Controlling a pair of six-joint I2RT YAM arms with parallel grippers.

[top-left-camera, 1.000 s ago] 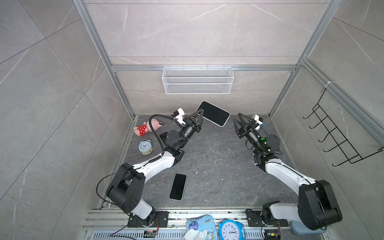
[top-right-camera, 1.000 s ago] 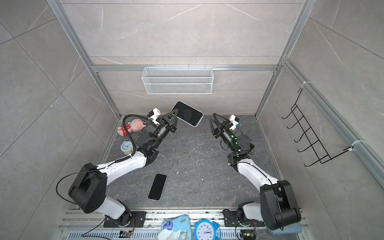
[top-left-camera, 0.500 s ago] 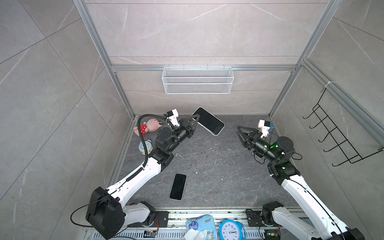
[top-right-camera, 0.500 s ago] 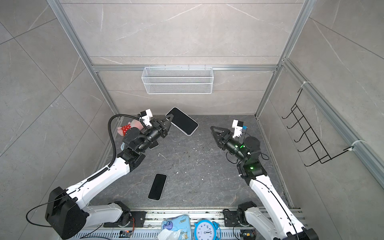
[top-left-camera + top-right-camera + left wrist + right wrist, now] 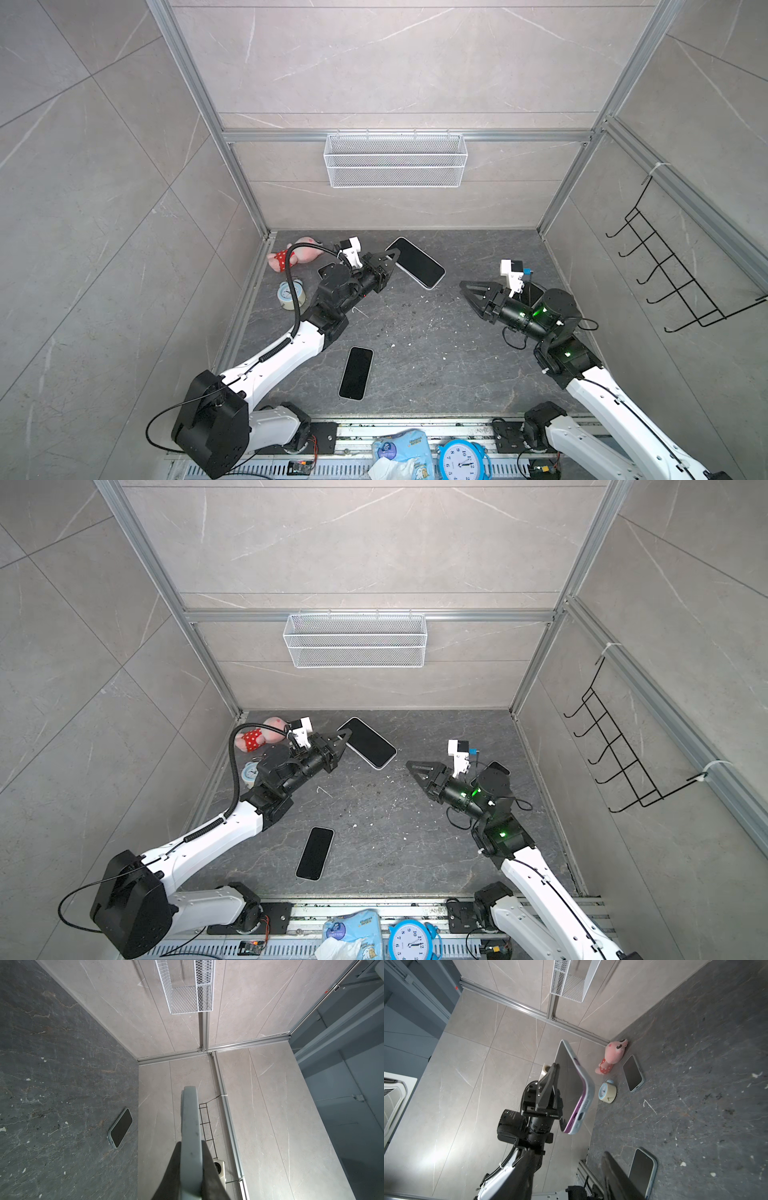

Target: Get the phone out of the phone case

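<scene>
While pinching a corner of the cased phone (image 5: 417,262) in the left hand (image 5: 392,256), holds it above the tabletop (image 5: 415,353), with the right hand (image 5: 467,291) spread, empty, well apart.

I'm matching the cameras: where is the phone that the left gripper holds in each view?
Top view: phone near picture centre, lifted.
Top view: again near centre.
Left wrist: edge-on between the fingers.
Right wrist: mid-frame, tilted.
Shared landmark: wire basket on the back wall.

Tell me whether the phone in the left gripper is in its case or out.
In. The right wrist view shows the pale case wrapping the phone along its purple edge; the left gripper clamps both.
</scene>
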